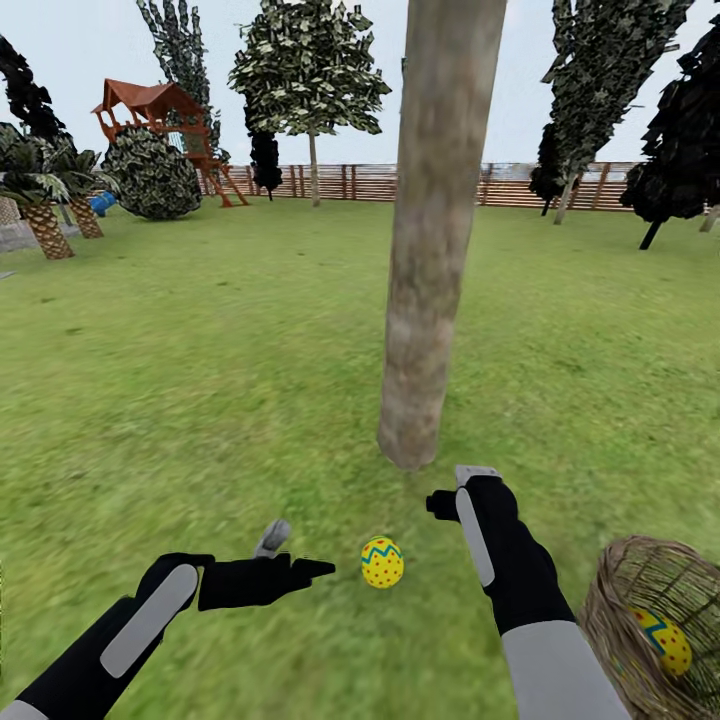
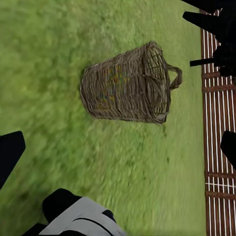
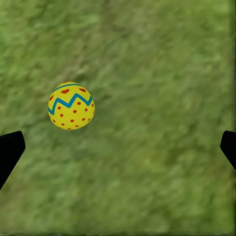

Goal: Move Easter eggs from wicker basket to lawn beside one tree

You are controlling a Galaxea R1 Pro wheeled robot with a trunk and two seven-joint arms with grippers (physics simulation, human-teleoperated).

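One yellow Easter egg [image 1: 382, 562] with a blue zigzag and red dots lies on the lawn [image 1: 200, 400], just in front of the thick grey-beige tree trunk [image 1: 432, 300]. In the right wrist view this egg [image 3: 71, 105] rests on grass, apart from my open right gripper [image 3: 118, 150]. My right gripper [image 1: 458, 490] hovers to the right of the egg. My left gripper [image 1: 295, 553] is open and empty, just left of the egg. The wicker basket [image 1: 603, 600] stands at the lower right with another egg [image 1: 668, 642] inside. The left wrist view looks at the basket [image 2: 113, 93] between the open left gripper's [image 2: 118, 150] fingertips.
Open grass stretches all around the trunk. A brown slat fence [image 1: 420, 182] closes the far side, with a wooden playset [image 1: 160, 115], a round shrub [image 1: 152, 175], palms [image 1: 45, 215] at left and dark cypresses [image 1: 680, 150] at right.
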